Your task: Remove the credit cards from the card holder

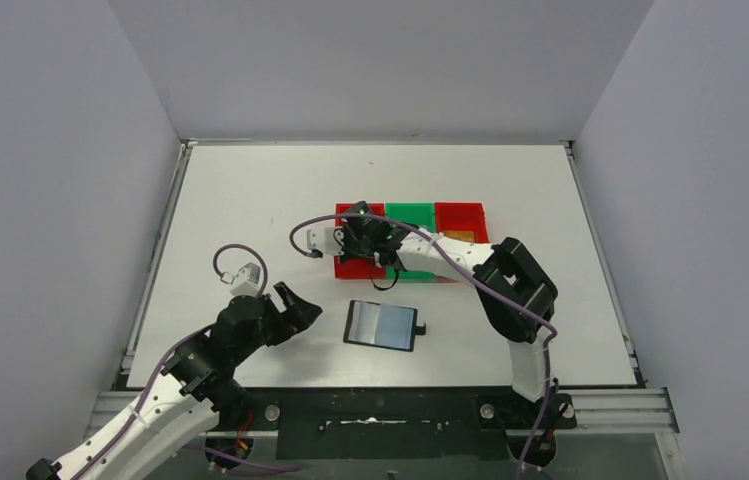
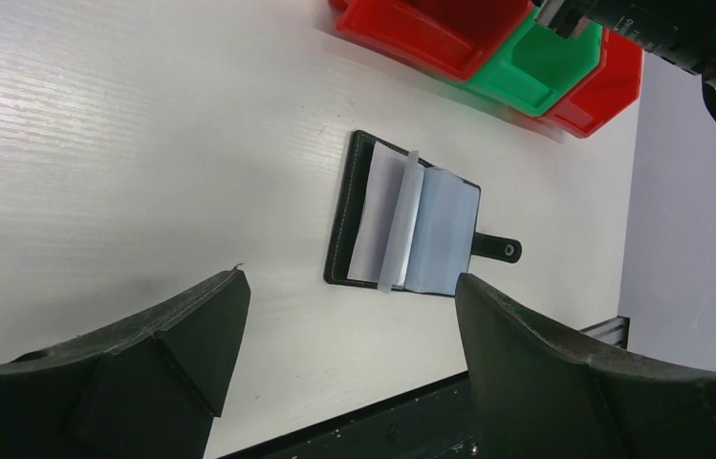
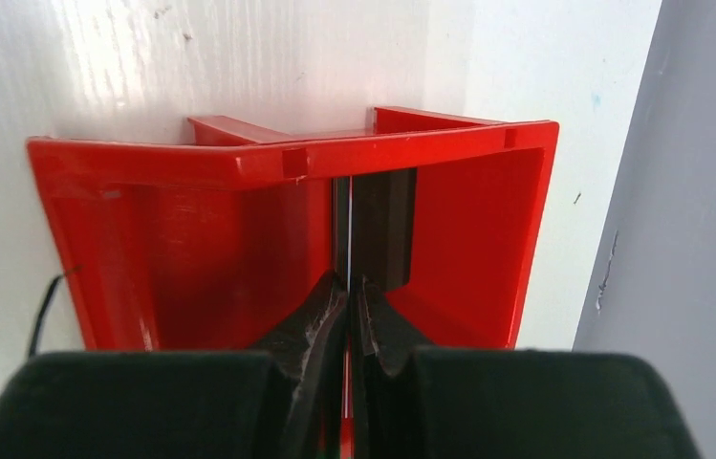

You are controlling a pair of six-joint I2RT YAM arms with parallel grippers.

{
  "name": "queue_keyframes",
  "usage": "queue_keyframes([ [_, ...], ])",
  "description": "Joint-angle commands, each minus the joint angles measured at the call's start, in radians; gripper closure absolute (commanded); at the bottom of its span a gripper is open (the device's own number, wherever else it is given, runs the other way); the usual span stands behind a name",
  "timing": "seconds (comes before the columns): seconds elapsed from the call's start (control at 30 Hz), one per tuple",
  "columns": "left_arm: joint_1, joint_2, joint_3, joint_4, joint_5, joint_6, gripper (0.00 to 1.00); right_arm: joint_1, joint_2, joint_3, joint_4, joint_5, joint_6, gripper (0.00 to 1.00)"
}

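**Holder lies open while a card hangs over a red bin**

The left jaws stand released, spread wide above the worktop (image 1: 250,200), just left of the card holder (image 2: 401,229). The holder lies flat and open near the front edge, between the two arms, with its clear sleeves (image 2: 409,215) facing up and its snap tab (image 2: 502,251) pointing right. It looks light and floppy, likely to skid on the smooth worktop if tugged. I would pin the black cover and draw a card out by its exposed edge. Whether any card sits in the sleeves, I cannot tell. Nothing crowds the holder. Farther back and right, the right jaws are clenched on what appears to be a thin, stiff credit card (image 3: 358,229), held edge-on inside the left red bin (image 3: 268,163). A green bin (image 1: 410,213) and another red bin (image 1: 462,215) sit alongside.
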Motion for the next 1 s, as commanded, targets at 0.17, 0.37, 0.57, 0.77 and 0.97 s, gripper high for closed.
queue_keyframes([
  [0.17, 0.006, -0.018, 0.035, -0.018, -0.023, -0.004, 0.20, -0.039, 0.071, 0.062, 0.121, 0.092, -0.069, 1.00],
  [0.37, 0.006, -0.034, 0.034, -0.029, -0.036, -0.009, 0.20, -0.056, 0.121, 0.100, 0.129, 0.107, -0.077, 0.97],
  [0.57, 0.005, -0.045, 0.029, -0.023, -0.038, -0.011, 0.20, -0.065, 0.162, 0.114, 0.166, 0.142, -0.074, 0.85],
  [0.77, 0.005, -0.044, 0.035, -0.040, -0.040, -0.008, 0.20, -0.074, 0.157, 0.161, 0.017, 0.053, -0.031, 0.80],
  [0.97, 0.006, -0.041, 0.031, -0.024, -0.035, -0.011, 0.20, -0.098, 0.124, 0.188, -0.052, -0.021, 0.002, 0.59],
])
